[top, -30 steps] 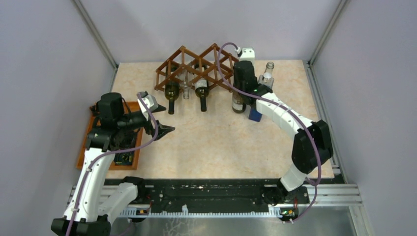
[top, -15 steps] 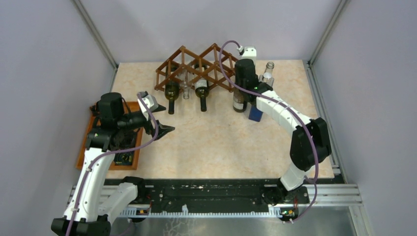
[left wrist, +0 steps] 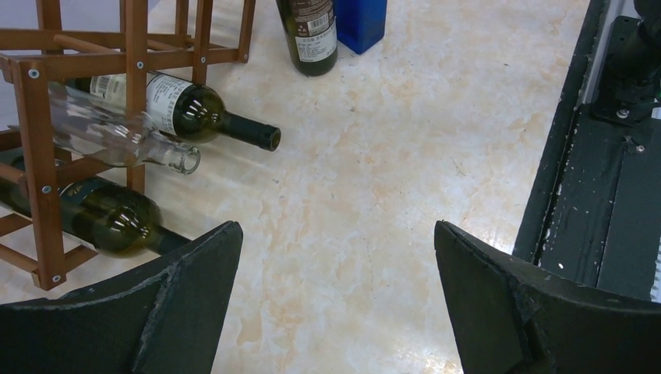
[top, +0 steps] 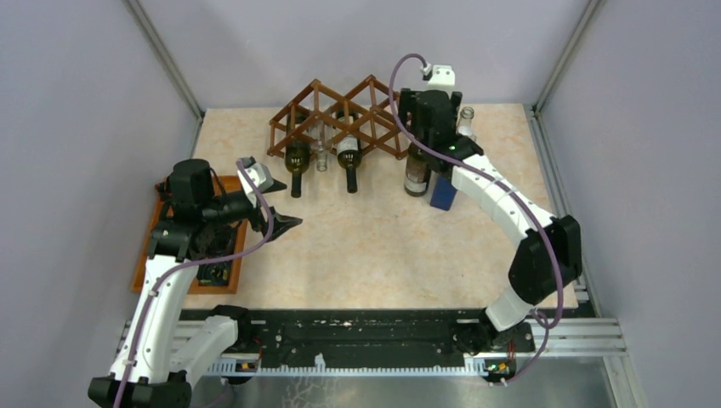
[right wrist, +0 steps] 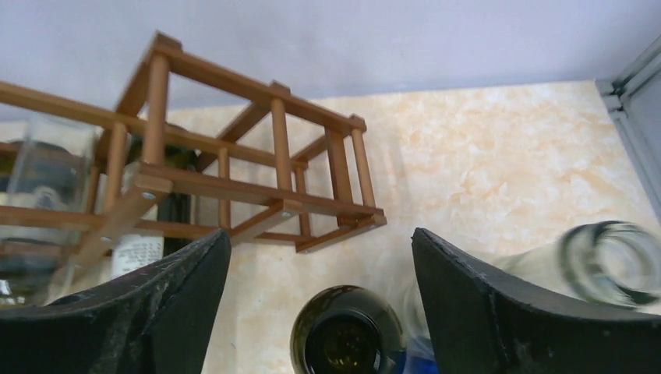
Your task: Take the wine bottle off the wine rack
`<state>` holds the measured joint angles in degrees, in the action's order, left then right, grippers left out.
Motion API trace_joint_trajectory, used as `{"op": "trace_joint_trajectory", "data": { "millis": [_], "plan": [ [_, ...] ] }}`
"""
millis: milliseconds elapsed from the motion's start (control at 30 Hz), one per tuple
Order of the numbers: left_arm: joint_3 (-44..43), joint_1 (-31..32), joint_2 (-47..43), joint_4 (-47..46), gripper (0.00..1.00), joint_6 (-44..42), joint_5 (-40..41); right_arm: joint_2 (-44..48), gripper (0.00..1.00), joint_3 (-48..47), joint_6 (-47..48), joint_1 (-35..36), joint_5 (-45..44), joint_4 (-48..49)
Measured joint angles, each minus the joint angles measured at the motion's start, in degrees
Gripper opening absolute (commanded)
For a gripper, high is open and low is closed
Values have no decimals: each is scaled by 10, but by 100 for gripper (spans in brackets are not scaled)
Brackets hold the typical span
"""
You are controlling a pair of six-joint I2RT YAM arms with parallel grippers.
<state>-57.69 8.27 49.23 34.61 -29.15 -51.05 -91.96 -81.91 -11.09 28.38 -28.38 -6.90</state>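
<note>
**Q:** Grippers?
**A:** Left gripper point(left wrist: 335, 241), near the left edge, wide apart, empty. Right gripper point(right wrist: 319, 245) parted over the upright wine bottle point(top: 415, 177), unheld, beside the wine rack point(right wrist: 280, 148) at the table's point(top: 366, 255) far edge.
**Q:** Handling?
**A:** Probably heavy, slick glass; take the neck.

From high above the near edge we look down over the whole table point(top: 374, 246). Our left wrist view looks down on it from above, with the wine rack point(left wrist: 34, 156) on the left; our right wrist view sits close beside that rack, which all three share.
</note>
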Motion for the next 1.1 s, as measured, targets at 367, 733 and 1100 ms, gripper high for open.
{"op": "trace_joint_trajectory", "data": {
  "millis": [367,733,1100],
  "plan": [
    [-2,0,3,-13,99,13,0,71,92,-61,-2,60,-3,-24],
    [-6,0,3,-33,99,24,5,51,91,-64,-29,155,61,-77],
    [-6,0,-5,-37,99,21,5,-111,91,-63,-91,158,144,-124]
  ]
}}
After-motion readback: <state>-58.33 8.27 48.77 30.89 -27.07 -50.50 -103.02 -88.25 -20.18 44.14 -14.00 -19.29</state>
